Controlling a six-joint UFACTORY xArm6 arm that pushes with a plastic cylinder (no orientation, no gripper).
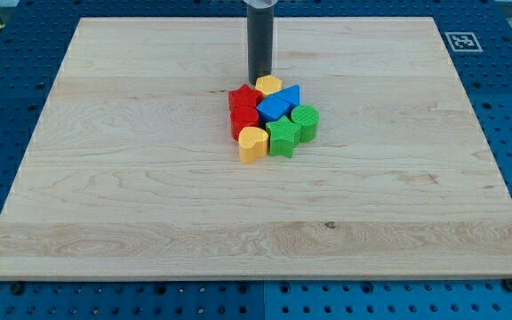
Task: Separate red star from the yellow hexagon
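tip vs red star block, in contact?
Cannot tell. In the camera view my tip ends right at the red star block's top edge beside the yellow hexagon block; no gap shows.

Not much of the robot to see here tbh. It's just a plain rod (260,40) coming in from the top edge of the frame, at about the centre. Dark grey, almost black, round and straight, same thickness all the way down. There's a soft lighter sheen running along its length, so it looks smooth, maybe slightly glossy. My tip (260,80) is cut flat, no taper. Can't make out any cables, screws or markings on it, and the upper part is cropped off.
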